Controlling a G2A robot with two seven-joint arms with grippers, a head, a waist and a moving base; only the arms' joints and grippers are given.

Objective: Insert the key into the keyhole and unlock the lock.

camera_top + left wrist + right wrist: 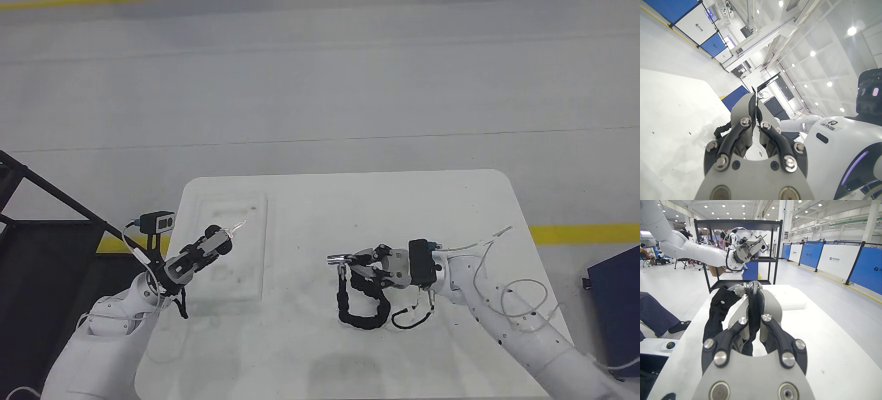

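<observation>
In the top view my left gripper [224, 236] hangs over the white foam tray [250, 275], shut on the thin silver key [238, 228]. In its wrist view the key [753, 113] stands edge-on between the closed fingers. Right of the table's centre, my right gripper [372, 262] is shut on the lock [362, 308], a black sleeved cable loop. Its metal head [338, 259] points toward the left arm. In the right wrist view the metal head [751, 287] sits at the fingertips, and the black sleeve [721, 306] droops beside them. A wide gap separates key and lock.
The white table [450, 215] has rounded corners, and the foam tray lies on its left part. A black shelf rack [40, 250] stands off the left edge. A blue box [615, 295] sits past the right side. A thin black cable [412, 318] loops under the right wrist.
</observation>
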